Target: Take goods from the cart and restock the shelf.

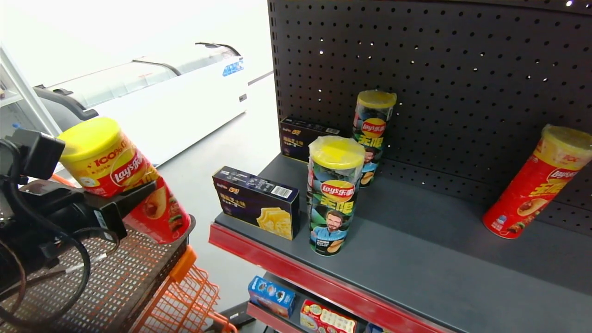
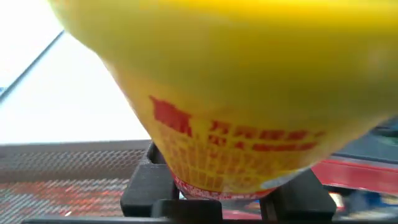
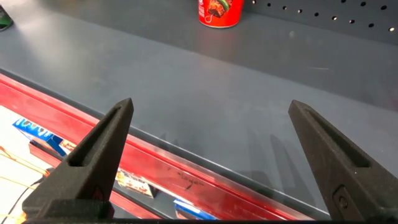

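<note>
- The left gripper (image 1: 132, 199) is clamped on a red chip canister (image 1: 115, 171) with a smooth yellow lid. It holds the canister tilted above the cart (image 1: 180, 286), an orange wire basket with a fine mesh top.
- The right gripper (image 3: 210, 107) hangs over the shelf's front edge, its black wedge-shaped fingers spread wide with nothing between them.
- The shelf (image 1: 439, 240) is flat, matte dark grey, with a glossy red lip (image 1: 286, 268) in front and a black pegboard (image 1: 462, 69) behind.
- Two upright dark-printed canisters (image 1: 333, 199) and two flat dark boxes (image 1: 254, 201) crowd the left end.
- Another red canister (image 1: 536, 185) stands near the pegboard at the right.
- A broad bare stretch of shelf lies between these two groups.
</note>
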